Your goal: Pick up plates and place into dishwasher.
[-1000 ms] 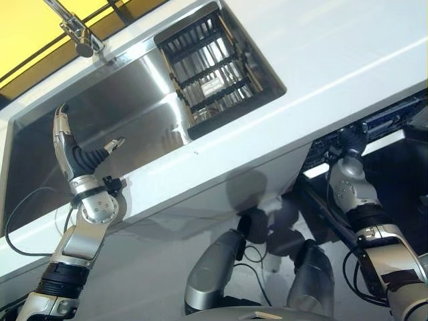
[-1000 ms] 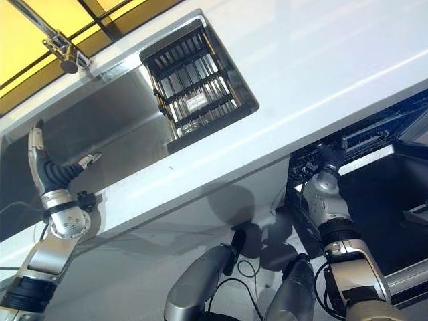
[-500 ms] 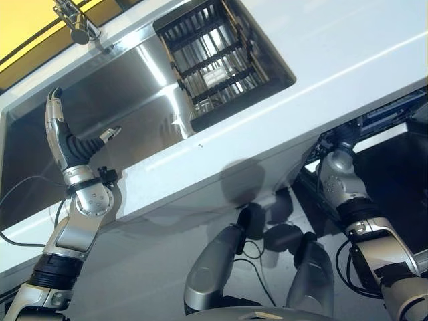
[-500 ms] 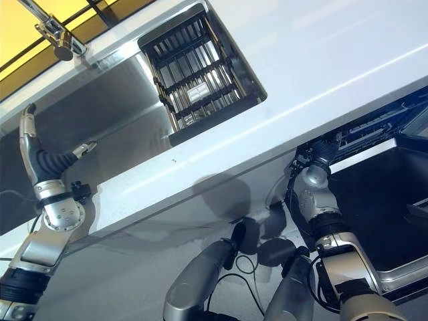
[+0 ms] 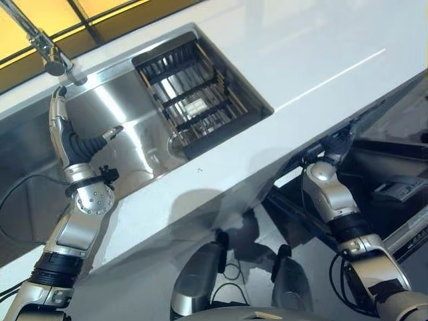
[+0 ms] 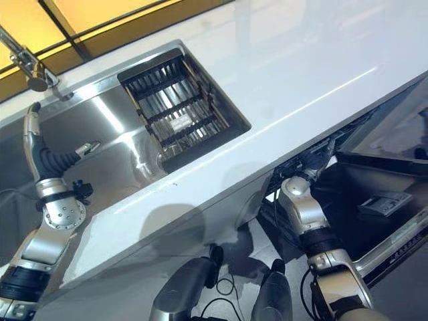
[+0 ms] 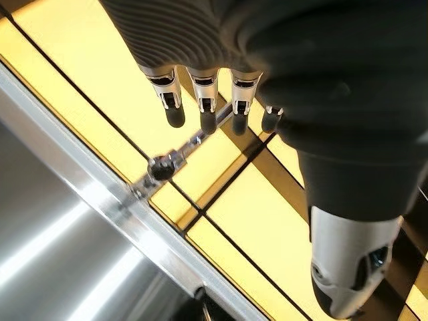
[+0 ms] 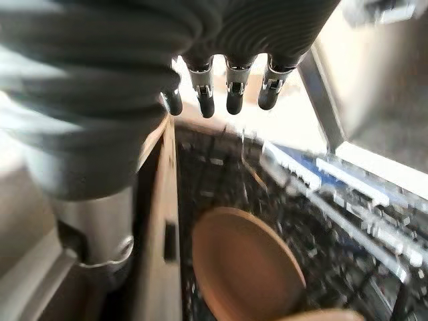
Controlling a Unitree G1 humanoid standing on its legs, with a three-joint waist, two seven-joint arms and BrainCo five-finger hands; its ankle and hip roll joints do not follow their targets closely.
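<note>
Plate seated in dishwasher rack; both hands empty, next pickup pending.

The brown plate (image 8: 246, 267) lies in the dishwasher's dark wire rack (image 8: 321, 234), under the front edge of the white worktop (image 5: 321, 60). The right hand (image 8: 227, 87) hovers just above the rack with fingers straight and relaxed, touching nothing; judged a release step. The left hand (image 5: 67, 134) stands upright over the steel sink (image 5: 127, 134), near the faucet (image 5: 47, 53), fingers straight and released, holding nothing. A black drying rack (image 5: 194, 100) sits in the sink's right end; no plate is discernible there. The next move likely calls for withdrawing the right hand clear of the rack and locating another plate.
</note>
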